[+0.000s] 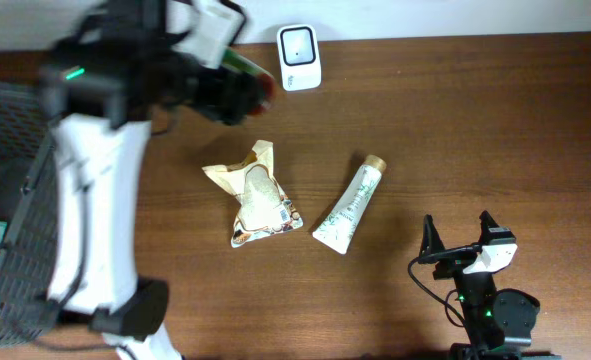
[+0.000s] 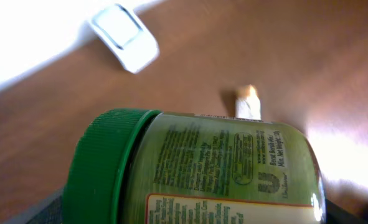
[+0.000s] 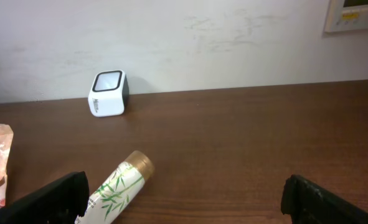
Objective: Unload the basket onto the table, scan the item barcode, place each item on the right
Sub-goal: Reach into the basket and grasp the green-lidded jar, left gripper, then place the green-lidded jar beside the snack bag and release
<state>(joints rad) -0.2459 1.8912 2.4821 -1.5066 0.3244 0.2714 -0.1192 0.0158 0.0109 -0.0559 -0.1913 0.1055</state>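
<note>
A jar (image 2: 233, 168) with a green lid (image 2: 103, 168) and a green printed label fills the left wrist view. My left gripper (image 1: 225, 90) is shut on it and holds it above the table's back left. The jar (image 1: 237, 60) lies on its side, just left of the white barcode scanner (image 1: 299, 57). The scanner (image 2: 124, 37) stands by the wall, beyond the lid. No barcode shows on the label side in view. My right gripper (image 1: 460, 240) rests near the front right, open, with nothing between its fingers (image 3: 53, 196).
A white tube with a gold cap (image 1: 350, 205) and a crumpled snack packet (image 1: 257, 195) lie mid-table. A dark mesh basket (image 1: 5, 200) stands at the left edge. The tube (image 3: 118, 186) lies just ahead of my right gripper's left finger.
</note>
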